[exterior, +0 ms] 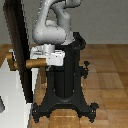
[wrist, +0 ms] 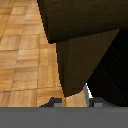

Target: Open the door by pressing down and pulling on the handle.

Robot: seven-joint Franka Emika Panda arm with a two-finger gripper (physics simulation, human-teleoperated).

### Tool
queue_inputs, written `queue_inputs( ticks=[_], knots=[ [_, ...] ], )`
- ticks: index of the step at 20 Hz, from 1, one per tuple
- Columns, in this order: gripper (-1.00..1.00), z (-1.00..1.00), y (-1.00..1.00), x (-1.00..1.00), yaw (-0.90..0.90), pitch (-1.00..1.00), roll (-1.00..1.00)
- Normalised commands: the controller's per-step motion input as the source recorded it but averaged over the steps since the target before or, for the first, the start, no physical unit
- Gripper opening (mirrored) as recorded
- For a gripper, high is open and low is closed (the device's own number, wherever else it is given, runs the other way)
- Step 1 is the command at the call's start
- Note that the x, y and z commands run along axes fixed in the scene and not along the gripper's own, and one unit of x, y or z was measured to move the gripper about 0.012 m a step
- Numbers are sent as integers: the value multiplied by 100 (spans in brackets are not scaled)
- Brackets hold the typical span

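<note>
The door is a tall black-brown panel with a pale edge, standing at the exterior view's left. Its golden-brown handle sticks out from the panel toward the robot. My grey-white gripper sits at the handle's outer end, just above and against it. In the wrist view the brown handle fills the middle and runs down between my two fingertips, which stand apart on either side of it. The gripper looks open around the bar. Where the handle joins the door is hidden.
The black robot pedestal with splayed feet stands right behind the handle. A white block lies below the door at the exterior view's left. Wooden floor surrounds everything.
</note>
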Motion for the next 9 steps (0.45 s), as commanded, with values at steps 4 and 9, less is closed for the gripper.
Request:
queue_inputs(
  ticks=[4,9],
  knots=[
    [-100,0,100,0,0,0,0],
    [-100,0,80,0,0,0,0]
  ],
)
